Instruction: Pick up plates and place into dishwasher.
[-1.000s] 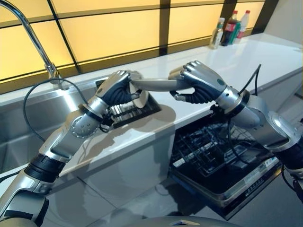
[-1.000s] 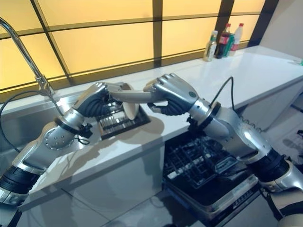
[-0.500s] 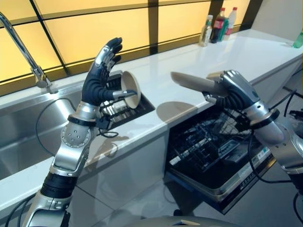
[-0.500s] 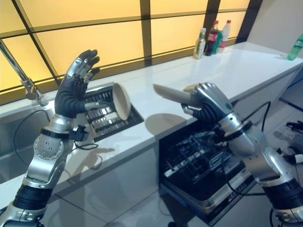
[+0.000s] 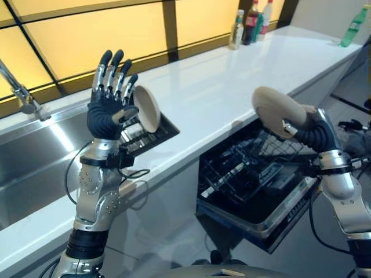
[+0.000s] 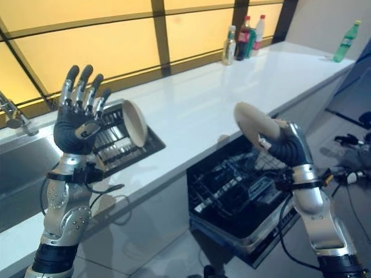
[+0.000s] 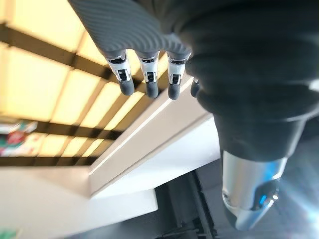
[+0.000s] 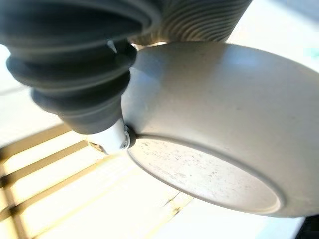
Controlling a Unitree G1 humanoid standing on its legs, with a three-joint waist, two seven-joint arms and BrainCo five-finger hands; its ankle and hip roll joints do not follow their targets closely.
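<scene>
A beige plate (image 5: 277, 111), speckled and unmarked on its underside, is held tilted in the air by the robot's right hand (image 5: 310, 128), its fingers and thumb curled round the rim at the plate's 4 o'clock edge, directly above the open dishwasher (image 5: 255, 188) whose dark wire rack (image 6: 235, 186) is pulled out below the white countertop (image 5: 232, 87). In the right wrist view the plate's (image 8: 219, 124) pale foot ring faces the camera, with the thumb pressed against its side; no writing can be read on it. The left hand (image 5: 110, 101) is raised at about 9 o'clock from the plate, well apart from it, fingers straight and spread wide, palm empty; the left wrist view shows its dark fingertips (image 7: 148, 89) pointing toward the yellow-lit window panels (image 6: 116, 40). Just beside that hand, a second beige plate (image 5: 148, 109) stands on edge in a dark drying rack (image 5: 148, 130) set into the counter next to the steel sink (image 5: 35, 150) and faucet (image 5: 20, 95). Several bottles (image 5: 249, 20) stand at the counter's far end near 12 o'clock, and a green bottle (image 5: 353, 26) stands toward 2 o'clock; their labels are too small to read.
</scene>
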